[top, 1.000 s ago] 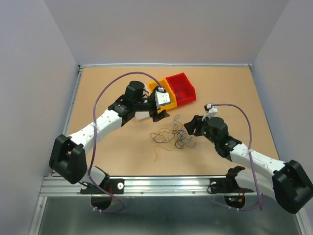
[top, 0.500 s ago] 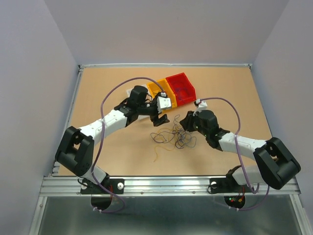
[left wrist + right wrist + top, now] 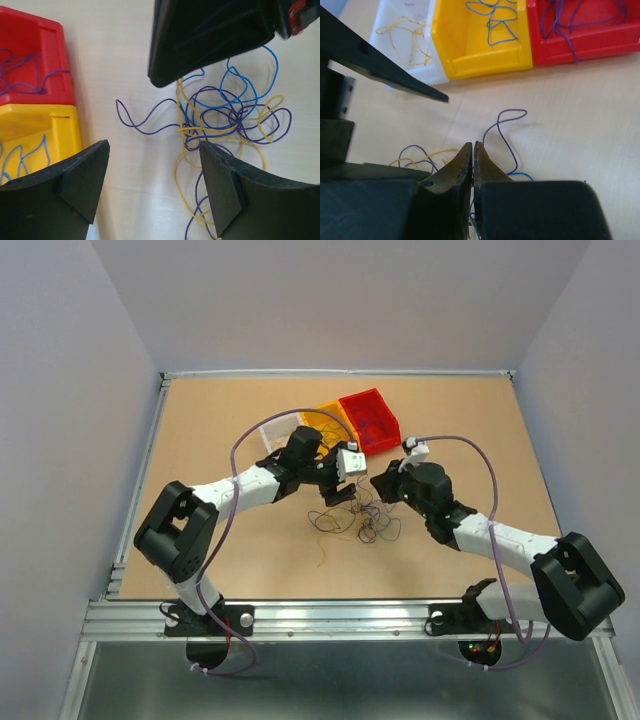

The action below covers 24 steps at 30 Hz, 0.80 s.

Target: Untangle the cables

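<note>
On tan board, thin curly cables

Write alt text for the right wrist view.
The right end effector, closed, hangs over the table, a purple cable looping away beside its tips. Behind stand a white bin, a yellow bin and a red bin, each holding cables.

Three bins near the far edge of the table: one red bin, one yellow bin, one white bin. One tangle of cables at the middle of the table, strands too interwoven to count, in three colours: yellow, blue, purple. Two grippers: left gripper, right gripper.
</note>
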Each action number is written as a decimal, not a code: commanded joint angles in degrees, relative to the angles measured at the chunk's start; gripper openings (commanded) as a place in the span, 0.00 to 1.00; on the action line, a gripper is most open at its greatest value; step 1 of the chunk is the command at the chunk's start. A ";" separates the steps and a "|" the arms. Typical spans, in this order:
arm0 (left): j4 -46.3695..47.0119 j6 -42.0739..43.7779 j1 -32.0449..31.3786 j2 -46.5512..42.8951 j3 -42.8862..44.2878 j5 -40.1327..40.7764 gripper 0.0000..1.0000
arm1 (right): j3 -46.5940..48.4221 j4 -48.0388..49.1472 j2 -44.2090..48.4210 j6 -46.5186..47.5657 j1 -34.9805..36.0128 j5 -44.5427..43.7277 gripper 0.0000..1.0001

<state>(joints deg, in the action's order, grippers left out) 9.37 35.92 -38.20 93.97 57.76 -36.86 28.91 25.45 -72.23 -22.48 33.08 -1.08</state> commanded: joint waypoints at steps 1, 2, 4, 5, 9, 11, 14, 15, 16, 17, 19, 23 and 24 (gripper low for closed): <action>1.27 0.90 -1.61 1.64 1.48 1.09 0.83 | 0.89 3.73 2.70 1.03 0.23 -1.47 0.04; 0.83 1.43 -1.79 1.91 1.57 0.92 0.82 | 0.72 3.73 2.88 1.03 0.23 -1.73 0.04; 0.48 2.48 -1.97 2.00 1.48 0.04 0.82 | 0.71 3.82 3.06 1.03 0.23 -1.82 0.04; 0.39 2.92 -1.97 1.92 1.05 -0.66 0.82 | 0.71 3.82 3.06 1.03 0.32 -1.99 0.04; -0.83 5.12 -2.23 1.83 0.60 -1.89 0.80 | 0.63 3.81 2.79 1.03 0.23 -1.73 0.04; -1.02 5.82 -2.50 1.83 0.60 -1.55 0.79 | 0.36 3.73 2.79 0.86 0.32 -2.17 0.04; -1.10 5.83 -2.59 2.00 0.87 -0.76 0.77 | -0.51 3.73 3.23 0.33 0.32 -3.05 0.01; -1.19 5.74 -2.59 2.09 0.87 -0.84 0.76 | -0.87 3.81 3.58 0.16 0.23 -3.22 0.00; -1.28 5.74 -2.59 1.92 0.87 -1.02 0.75 | -1.22 3.73 4.02 -0.19 0.32 -3.75 0.01; -1.28 5.74 -2.59 1.91 0.87 -1.11 0.75 | -2.09 3.73 4.55 -0.46 0.23 -4.19 0.01; -0.76 5.39 -2.41 1.04 0.60 -1.28 0.75 | -2.89 3.73 6.91 -0.64 0.23 -5.07 0.01; 1.27 4.07 -1.36 -0.63 -0.80 -2.16 0.76 | -4.64 2.94 11.83 -0.99 0.23 -5.68 0.01; 1.79 3.55 -1.09 -0.90 -0.89 -2.51 0.76 | -5.34 2.59 13.76 -1.16 0.23 -5.77 0.01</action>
<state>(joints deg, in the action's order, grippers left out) 8.25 40.51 -40.07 96.88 57.69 -37.15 25.54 25.98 -63.42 -22.92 33.08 -4.84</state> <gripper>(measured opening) 0.756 0.063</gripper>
